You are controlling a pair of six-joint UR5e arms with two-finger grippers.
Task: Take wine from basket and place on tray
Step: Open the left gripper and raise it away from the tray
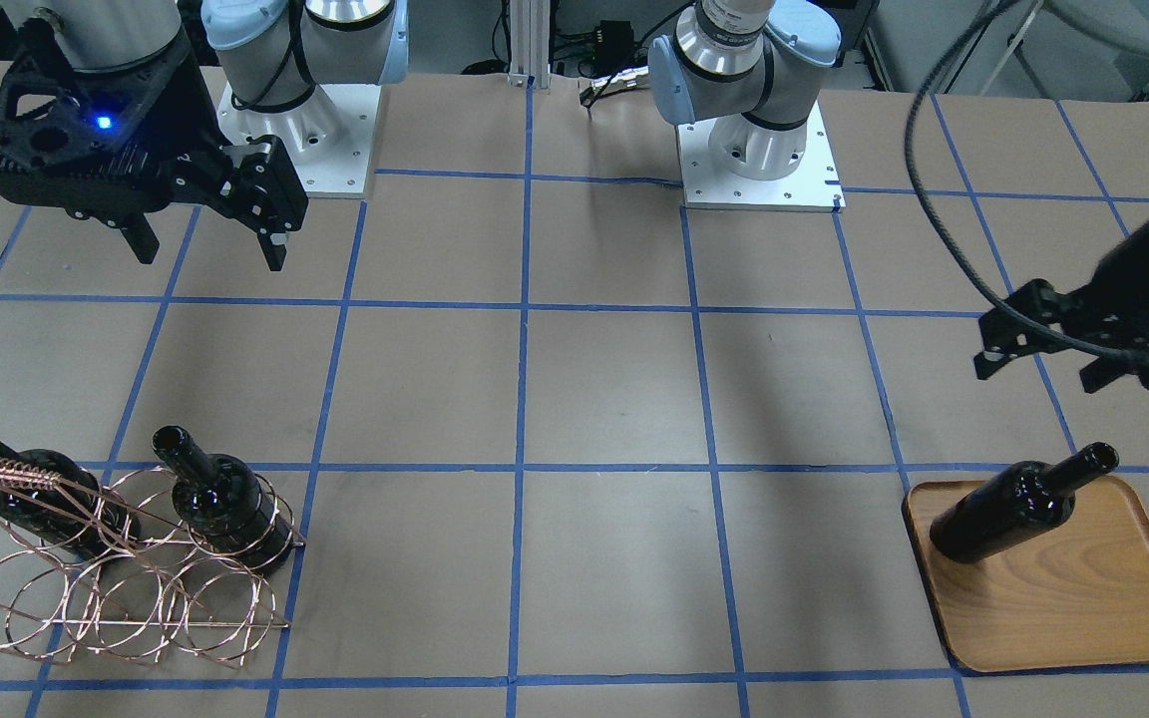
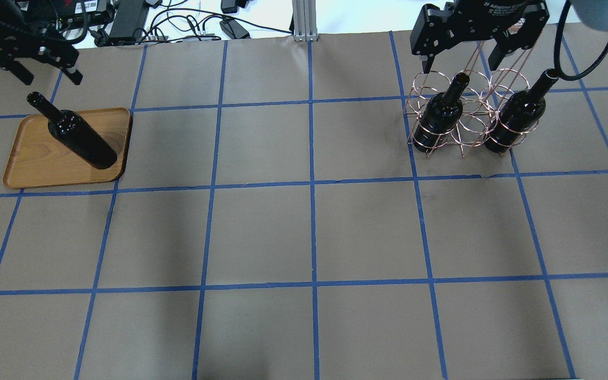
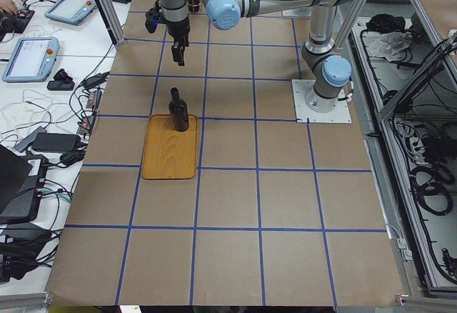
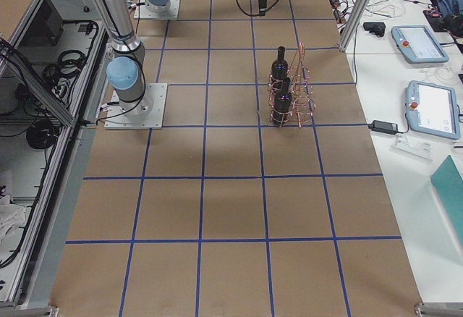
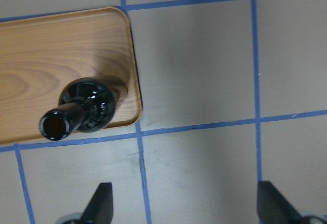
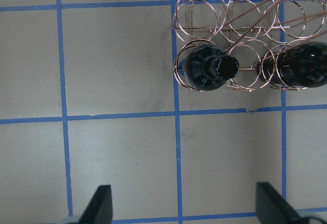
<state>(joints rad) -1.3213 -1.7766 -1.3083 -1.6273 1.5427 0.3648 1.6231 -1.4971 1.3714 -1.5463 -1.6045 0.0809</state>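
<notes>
Overhead exterior view: left gripper (image 2: 48,74) spread open and empty, pointing down just past the tray (image 2: 35,163), clear of the wine (image 2: 79,140) standing upright near that tray's far edge, arm stretched out long from its base. Likewise agape and holding nothing, right gripper (image 2: 461,67) raised over the table by the basket (image 2: 470,124), facing down, with two more bottles (image 2: 441,113) upright in the loops. Judged one placement done and let go; remaining, at most, those two.
</notes>
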